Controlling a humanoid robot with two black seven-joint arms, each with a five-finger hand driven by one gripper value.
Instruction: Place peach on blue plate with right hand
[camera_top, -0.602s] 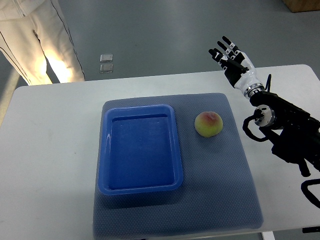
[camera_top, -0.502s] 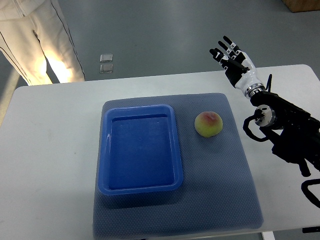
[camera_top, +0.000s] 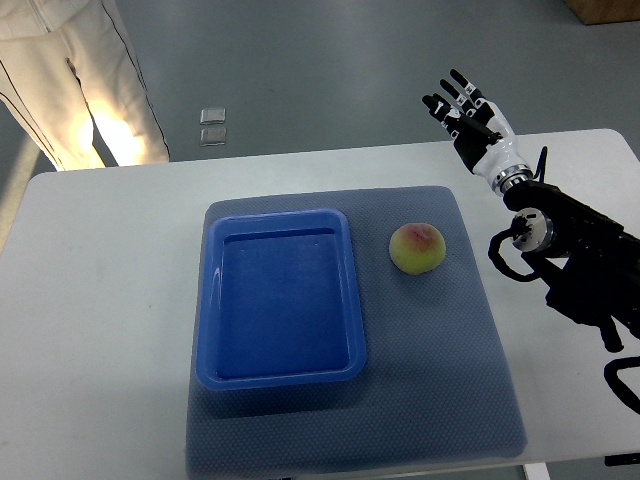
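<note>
A person's legs (camera_top: 85, 80) stand beyond the white bench (camera_top: 100, 330). On the grey mat (camera_top: 430, 400), the blue plate (camera_top: 281, 372) runs lengthwise front to back; the round peach (camera_top: 417, 247) sits just right of it, nothing between. The right hand (camera_top: 470, 120), fingers spread and empty, has barely shifted, hovering past the far edge.
</note>
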